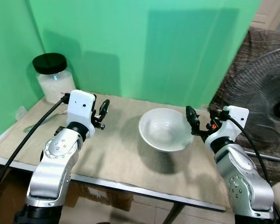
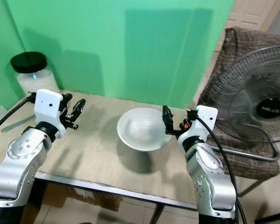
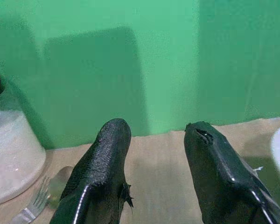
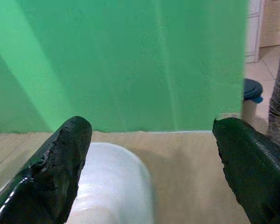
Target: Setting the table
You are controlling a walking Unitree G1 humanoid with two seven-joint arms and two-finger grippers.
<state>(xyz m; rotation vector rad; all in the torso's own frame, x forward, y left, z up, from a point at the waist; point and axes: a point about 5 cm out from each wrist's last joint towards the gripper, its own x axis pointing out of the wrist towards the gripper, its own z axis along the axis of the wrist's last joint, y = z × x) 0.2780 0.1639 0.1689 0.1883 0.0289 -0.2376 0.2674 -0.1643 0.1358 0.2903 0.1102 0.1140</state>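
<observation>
A white bowl [image 1: 162, 129] stands empty near the middle of the tan table [image 1: 112, 158]. My right gripper [image 1: 194, 120] hovers at the bowl's right rim, open; in the right wrist view the bowl [image 4: 113, 186] lies below one of its fingers [image 4: 60, 158]. My left gripper [image 1: 103, 113] is held above the table left of the bowl, open with nothing between its fingers [image 3: 107, 158]. A fork [image 3: 33, 206] and a spoon [image 3: 60, 181] lie on the table's left side near a jar.
A glass jar [image 1: 52, 78] of white grains with a black lid stands at the back left corner. A green backdrop [image 1: 144, 42] rises behind the table. A standing fan [image 1: 266, 105] and a chair with plaid cloth [image 1: 261, 44] are close on the right.
</observation>
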